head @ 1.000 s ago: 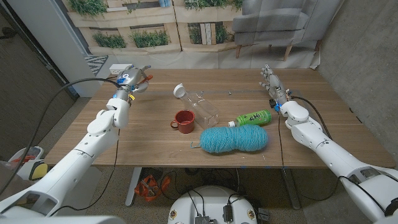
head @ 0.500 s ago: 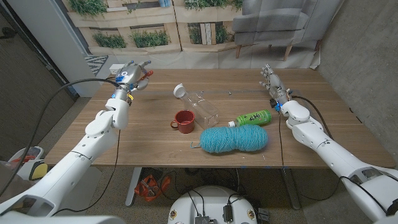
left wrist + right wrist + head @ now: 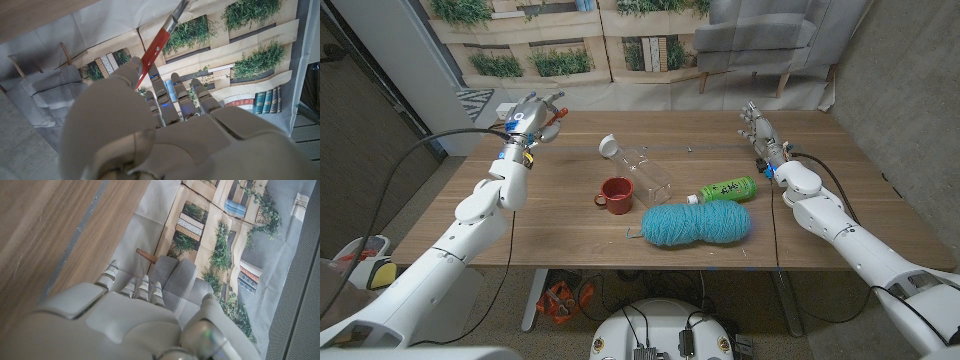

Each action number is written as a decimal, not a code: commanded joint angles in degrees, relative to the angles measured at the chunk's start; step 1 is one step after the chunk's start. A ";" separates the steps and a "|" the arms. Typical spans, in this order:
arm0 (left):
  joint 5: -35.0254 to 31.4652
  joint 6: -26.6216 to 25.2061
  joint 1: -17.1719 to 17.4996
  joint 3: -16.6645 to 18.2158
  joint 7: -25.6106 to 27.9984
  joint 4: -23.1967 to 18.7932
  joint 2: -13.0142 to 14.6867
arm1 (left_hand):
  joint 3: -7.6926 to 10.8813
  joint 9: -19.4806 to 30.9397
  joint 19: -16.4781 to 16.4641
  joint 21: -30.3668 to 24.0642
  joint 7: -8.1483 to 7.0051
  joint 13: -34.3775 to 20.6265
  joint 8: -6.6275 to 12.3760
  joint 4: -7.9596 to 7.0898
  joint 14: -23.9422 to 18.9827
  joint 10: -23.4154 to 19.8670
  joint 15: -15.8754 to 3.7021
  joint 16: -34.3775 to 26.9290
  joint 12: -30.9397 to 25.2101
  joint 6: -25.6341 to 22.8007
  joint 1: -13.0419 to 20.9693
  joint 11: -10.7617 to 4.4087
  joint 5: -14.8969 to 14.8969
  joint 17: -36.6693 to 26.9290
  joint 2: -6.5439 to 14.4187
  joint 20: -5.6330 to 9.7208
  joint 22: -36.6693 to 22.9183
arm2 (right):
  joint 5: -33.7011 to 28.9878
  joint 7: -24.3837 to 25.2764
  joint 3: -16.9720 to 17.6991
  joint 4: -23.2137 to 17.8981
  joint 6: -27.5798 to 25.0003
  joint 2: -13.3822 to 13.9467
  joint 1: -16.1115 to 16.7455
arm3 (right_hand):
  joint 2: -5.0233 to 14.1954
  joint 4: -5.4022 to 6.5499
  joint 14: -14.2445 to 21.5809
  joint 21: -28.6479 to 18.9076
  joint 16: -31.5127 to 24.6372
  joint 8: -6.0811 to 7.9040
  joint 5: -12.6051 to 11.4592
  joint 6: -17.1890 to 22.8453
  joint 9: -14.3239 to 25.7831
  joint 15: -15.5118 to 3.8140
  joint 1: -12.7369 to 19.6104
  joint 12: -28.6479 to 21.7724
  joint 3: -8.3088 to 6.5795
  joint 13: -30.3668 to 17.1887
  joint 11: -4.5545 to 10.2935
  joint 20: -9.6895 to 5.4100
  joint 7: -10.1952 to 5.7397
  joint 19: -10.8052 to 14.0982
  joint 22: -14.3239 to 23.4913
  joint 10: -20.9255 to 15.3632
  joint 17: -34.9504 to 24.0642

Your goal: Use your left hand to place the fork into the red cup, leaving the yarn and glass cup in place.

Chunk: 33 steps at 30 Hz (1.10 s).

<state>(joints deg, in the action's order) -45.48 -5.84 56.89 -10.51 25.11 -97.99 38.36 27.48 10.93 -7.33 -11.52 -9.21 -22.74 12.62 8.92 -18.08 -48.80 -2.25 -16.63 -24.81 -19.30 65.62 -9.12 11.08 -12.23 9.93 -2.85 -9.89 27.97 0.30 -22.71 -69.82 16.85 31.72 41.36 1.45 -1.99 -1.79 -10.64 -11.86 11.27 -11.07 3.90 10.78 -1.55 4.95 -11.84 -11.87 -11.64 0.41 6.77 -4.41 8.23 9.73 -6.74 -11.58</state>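
At the bench's [image 3: 560, 215] far left corner, well left of the red cup [image 3: 616, 193] and beyond it: left hand [image 3: 530, 118], raised above the wood, fingers wrapped round the fork [image 3: 553, 117]. Red handle sticks out from the hand toward the cup side. Left wrist view shows the same hold: left hand [image 3: 150, 135] clenched on the fork [image 3: 159, 42], red handle passing between thumb and fingers [image 3: 182, 95], metal neck above it; tines cut off at the frame edge.

Red cup stands upright near bench centre, handle on its left side. Cannot tell from here whether anything is inside.

Just right of the cup and slightly beyond it: clear glass cup [image 3: 647, 172], lying on its side. White lid [image 3: 608, 146] is on its far end, beyond the red cup.

Right of the cup and nearer the front edge: teal yarn [image 3: 696, 223], a long skein lying crosswise.

Touching the yarn's far side: green bottle [image 3: 725, 189], on its side, cap toward the red cup.

Far right of the cup, near the bench's far right edge: right hand [image 3: 759, 131], fingers straight and spread, grasping nothing. Right wrist view shows the back of that hand [image 3: 125, 320] with fingers extended, wood to one side.
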 commanded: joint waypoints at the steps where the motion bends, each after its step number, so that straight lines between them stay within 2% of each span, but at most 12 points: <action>1: 1.02 1.10 1.67 0.80 2.30 -2.25 0.50 | -0.24 0.14 -0.45 -0.01 0.07 -0.32 0.22 0.19 -0.67 -4.03 -9.45 0.11 -0.22 -0.47 0.21 -3.47 0.52 -0.19 -0.34 0.16 -0.12 | 0.06 -0.02 0.21 -0.86 -0.09 0.53 0.60 | 0.20 -0.09 0.17 -0.29 -0.16 0.18 0.09 0.35 0.29 -0.75 -0.15 -0.02 -0.06 -0.17 -0.08 0.47 -0.16 0.19 0.10 -0.28 -0.31; 10: 1.50 2.00 1.90 0.80 3.78 -2.72 0.50 | -0.25 0.13 -0.49 0.01 -0.07 -0.43 0.22 0.17 -0.78 -4.01 -9.47 0.16 -0.16 -0.74 0.22 -3.46 0.60 -0.19 -0.32 0.18 -0.12 | 0.01 0.04 0.21 -0.77 -0.34 0.52 0.26 | 0.21 -0.09 0.16 -0.27 -0.16 0.18 0.09 0.36 0.29 -0.77 -0.21 -0.02 -0.05 -0.17 -0.12 0.40 -0.13 0.14 0.10 -0.30 -0.31; 20: 4.23 3.94 2.91 1.59 3.97 -4.06 0.55 | -0.30 0.13 -0.58 0.01 -0.12 -0.57 0.18 0.26 -1.61 -4.04 -9.72 -0.17 -0.11 -1.03 0.45 -3.47 0.70 -0.29 -0.22 0.26 -0.11 | -0.36 -0.51 -0.41 1.10 -0.16 -0.29 -1.03 | 0.24 -0.11 0.18 -0.26 -0.17 0.19 0.08 0.39 0.29 -0.76 -0.22 -0.02 -0.06 -0.17 -0.14 0.40 -0.10 0.11 0.10 -0.31 -0.31; 25: 6.69 6.67 2.28 2.01 4.09 -2.99 0.47 | -0.36 0.13 -0.58 0.02 -0.12 -0.60 0.17 0.27 -1.68 -4.08 -9.69 -0.18 -0.11 -1.10 0.45 -3.48 0.71 -0.29 -0.28 0.20 -0.11 | -0.57 -0.75 -0.73 2.21 -0.13 -0.80 -1.91 | 0.25 -0.12 0.21 -0.24 -0.17 0.20 0.08 0.39 0.28 -0.77 -0.22 -0.02 -0.07 -0.17 -0.14 0.44 -0.10 0.07 0.10 -0.30 -0.31; 28: 3.17 4.39 1.82 1.30 5.48 -3.07 0.58 | -0.34 0.13 -0.63 0.01 -0.15 -0.64 0.26 0.28 -1.76 -4.12 -9.67 -0.18 -0.11 -1.41 0.49 -3.47 0.74 -0.29 -0.27 0.27 -0.11 | -0.62 -0.87 -0.87 2.68 -0.29 -0.98 -2.33 | 0.26 -0.13 0.17 -0.25 -0.16 0.20 0.08 0.40 0.28 -0.75 -0.22 -0.03 -0.08 -0.17 -0.15 0.39 -0.10 0.08 0.10 -0.34 -0.31; 31: 7.00 7.91 1.21 1.73 5.16 -1.83 0.21 | -0.36 0.13 -0.72 -0.01 0.04 -0.70 0.36 0.32 -1.97 -4.21 -9.69 -0.24 -0.12 -1.79 0.55 -3.48 0.77 -0.30 -0.30 0.21 -0.11 | -0.67 -1.12 -1.00 3.20 -0.32 -1.14 -2.74 | 0.28 -0.13 0.16 -0.24 -0.16 0.20 0.08 0.40 0.28 -0.74 -0.22 -0.03 -0.09 -0.17 -0.14 0.39 -0.17 0.06 0.10 -0.33 -0.31; 33: 6.70 7.95 0.97 1.56 5.41 -1.71 0.10 | -0.38 0.13 -0.78 -0.03 0.05 -0.72 0.34 0.33 -2.01 -4.23 -9.75 -0.26 -0.12 -1.82 0.59 -3.48 0.78 -0.31 -0.30 0.21 -0.11 | -0.69 -1.21 -1.03 3.48 -0.24 -1.22 -2.91 | 0.29 -0.13 0.16 -0.24 -0.16 0.20 0.08 0.40 0.28 -0.71 -0.23 -0.02 -0.09 -0.17 -0.14 0.38 -0.16 0.06 0.10 -0.32 -0.31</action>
<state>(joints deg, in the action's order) -41.22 -1.38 59.03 -8.99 29.30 -101.13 38.83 27.24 10.94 -7.54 -11.52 -9.10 -23.27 12.62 9.15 -19.54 -48.79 -2.23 -16.63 -24.78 -20.63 65.91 -9.12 11.53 -12.41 9.61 -2.65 -9.89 27.59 -0.34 -23.18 -68.34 16.63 31.26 40.00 1.77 -1.98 -1.79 -10.64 -11.86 11.27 -11.07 3.90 10.78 -1.55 4.63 -11.84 -11.87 -11.64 0.41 6.77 -4.41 8.23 9.73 -6.74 -11.58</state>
